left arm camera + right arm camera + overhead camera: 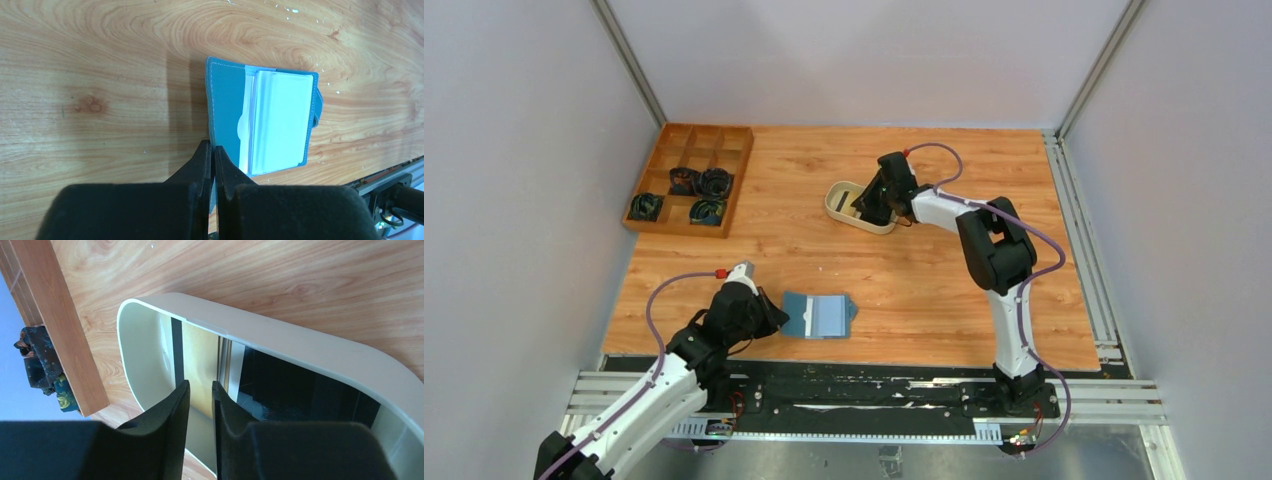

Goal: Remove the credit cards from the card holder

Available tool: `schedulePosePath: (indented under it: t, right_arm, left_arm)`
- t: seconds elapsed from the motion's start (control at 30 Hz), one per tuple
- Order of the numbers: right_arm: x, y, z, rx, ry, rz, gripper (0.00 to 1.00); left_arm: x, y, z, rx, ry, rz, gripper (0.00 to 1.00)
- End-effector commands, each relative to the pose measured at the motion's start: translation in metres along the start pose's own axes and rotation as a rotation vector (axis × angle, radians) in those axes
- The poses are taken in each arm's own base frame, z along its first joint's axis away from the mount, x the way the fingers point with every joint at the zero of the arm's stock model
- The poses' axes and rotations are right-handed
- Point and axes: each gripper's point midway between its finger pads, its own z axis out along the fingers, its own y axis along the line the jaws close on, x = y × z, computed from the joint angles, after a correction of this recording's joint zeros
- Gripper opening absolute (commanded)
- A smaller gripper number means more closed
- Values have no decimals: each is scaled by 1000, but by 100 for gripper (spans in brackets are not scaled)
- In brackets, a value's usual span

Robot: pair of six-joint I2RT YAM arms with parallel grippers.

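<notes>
Close to the near edge of the table (924,285), the holder (227,100) lies open and flat with its pale inside up. Its snap tab points right. The left end effector (211,147) is closed tight on the holder's left edge, with the thin teal flap pinched between its fingers. The holder's other three edges are free, and plain wood runs off to its right.

A wide stretch of wood lies between the holder and the dish (300,340), which sits past the middle of the table. The right end effector (200,385) reaches in over the dish's rim. Its fingers are parted by a narrow gap and grip nothing. Just past the fingertips the cards (200,350) lie in the dish, a tan-gold one beside a black one.

At the far left corner is the tray (679,143), well apart from the dish. Dark bundles (704,183) fill four of its compartments.
</notes>
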Motion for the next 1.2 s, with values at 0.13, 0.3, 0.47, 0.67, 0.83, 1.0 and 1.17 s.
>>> schedulePosePath:
  t: [0.13, 0.3, 0.47, 0.67, 0.83, 1.0, 1.17]
  right_arm:
    - [2, -16, -3, 102, 74, -86, 38]
    - [-10, -9, -23, 156, 70, -184, 45]
    - [-25, 9, -52, 147, 30, -267, 48]
    - [7, 27, -102, 106, 28, -480, 50]
    - [99, -7, -125, 40, 208, -621, 50]
    - [165, -33, -148, 69, 309, -855, 50]
    - [196, -45, -151, 96, 372, -983, 51]
  left_arm:
    - [1, 2, 2, -7, 5, 14, 0]
    - [-5, -2, 1, -7, 3, 33, 0]
    - [-14, -6, -3, -22, -5, 69, 0]
    - [-24, -15, -10, -18, -10, 99, 0]
    - [-29, -16, -13, -34, -10, 111, 0]
    - [-33, -13, -15, -65, -14, 128, 0]
    - [-34, -11, -15, -83, -9, 136, 0]
